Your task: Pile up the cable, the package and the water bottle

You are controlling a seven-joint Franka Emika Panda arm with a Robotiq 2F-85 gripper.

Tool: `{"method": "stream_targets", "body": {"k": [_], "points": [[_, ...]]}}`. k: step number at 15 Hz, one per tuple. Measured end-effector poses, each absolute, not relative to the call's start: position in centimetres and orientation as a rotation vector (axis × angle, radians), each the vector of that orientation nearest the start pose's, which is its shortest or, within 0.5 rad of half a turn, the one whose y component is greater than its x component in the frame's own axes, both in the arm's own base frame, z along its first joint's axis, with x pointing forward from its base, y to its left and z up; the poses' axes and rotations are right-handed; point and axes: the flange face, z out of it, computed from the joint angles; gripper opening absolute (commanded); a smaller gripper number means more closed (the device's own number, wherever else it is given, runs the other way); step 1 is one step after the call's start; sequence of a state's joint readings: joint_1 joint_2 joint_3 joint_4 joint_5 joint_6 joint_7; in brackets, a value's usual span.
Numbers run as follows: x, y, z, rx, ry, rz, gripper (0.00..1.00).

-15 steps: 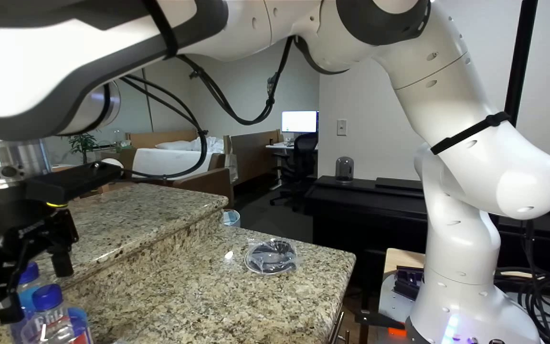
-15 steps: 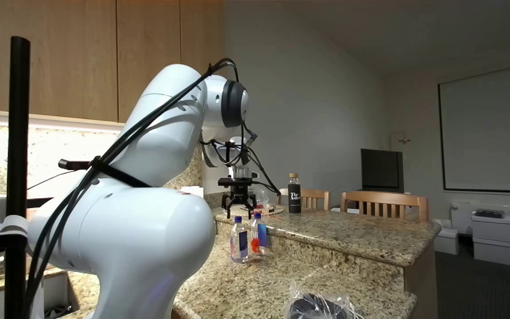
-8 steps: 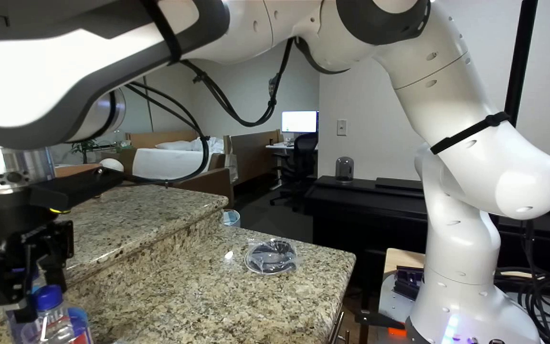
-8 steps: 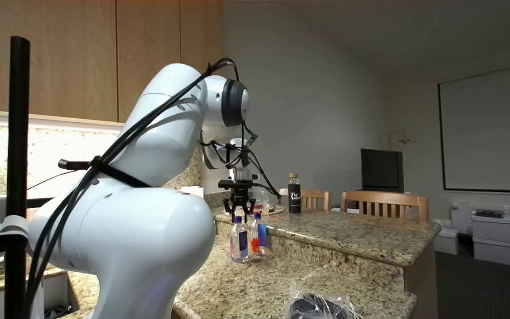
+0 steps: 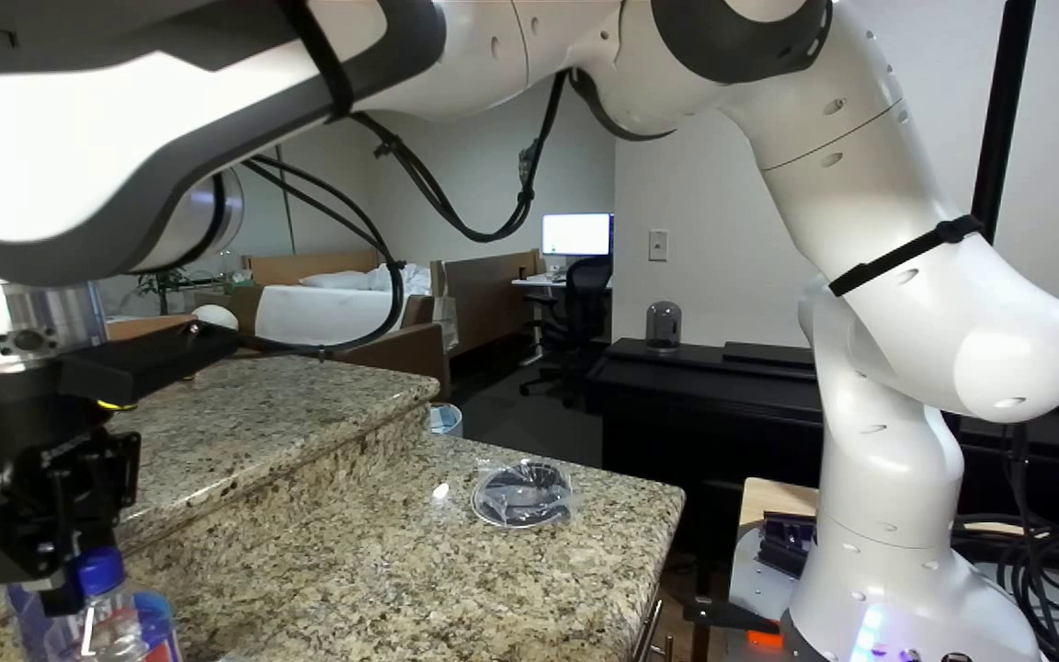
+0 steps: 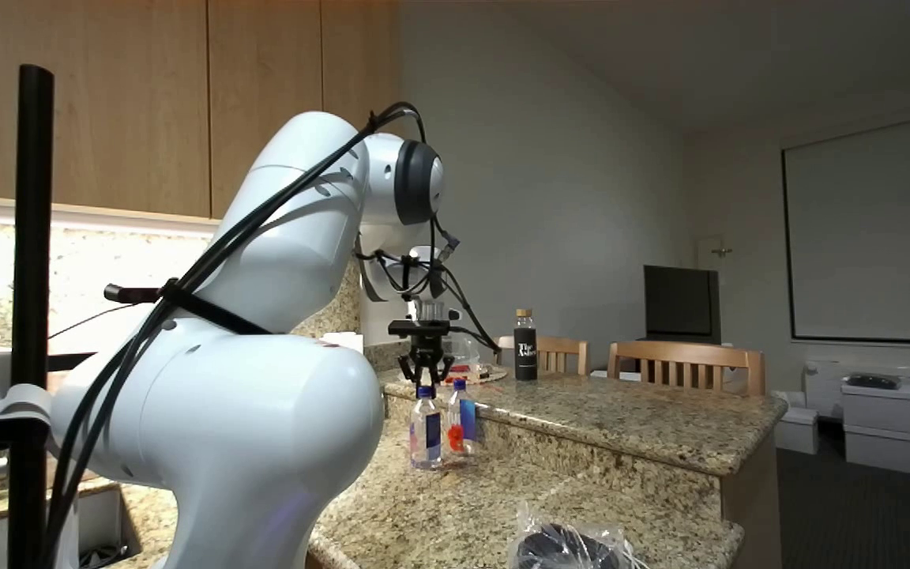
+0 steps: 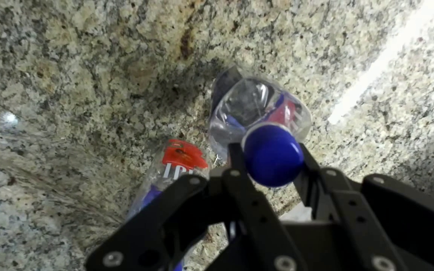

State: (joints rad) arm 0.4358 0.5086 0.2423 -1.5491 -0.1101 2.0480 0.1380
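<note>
One upright, clear plastic water bottle (image 6: 426, 431) stands at 6 o'clock under the black two-finger gripper (image 7: 271, 152), which is clamped on its blue cap (image 7: 275, 158). Dark grey, glossy plastic package (image 5: 524, 495), thin white looped cable (image 5: 513, 527) at its edge, lies well apart, between 2 and 3 o'clock in an exterior view. Likely next: lift, carry that way.

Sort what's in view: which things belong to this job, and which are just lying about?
Job:
water bottle, in the gripper
package
cable, apparently the pale ring beneath

Lying about:
second clear bottle, probably spare
black bottle
clear dome
</note>
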Motion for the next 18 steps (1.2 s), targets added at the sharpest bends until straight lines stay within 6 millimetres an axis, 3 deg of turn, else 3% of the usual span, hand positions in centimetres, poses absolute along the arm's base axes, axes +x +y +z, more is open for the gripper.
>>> {"method": "stream_targets", "body": {"k": [5,10,18], "points": [[55.1,40.7,36.7,-3.004,-0.869,0.007,0.15],[54.5,40.0,38.9,-3.017,-0.867,-0.019,0.15],[53.7,34.9,43.1,-3.085,-0.792,-0.005,0.15]]}}
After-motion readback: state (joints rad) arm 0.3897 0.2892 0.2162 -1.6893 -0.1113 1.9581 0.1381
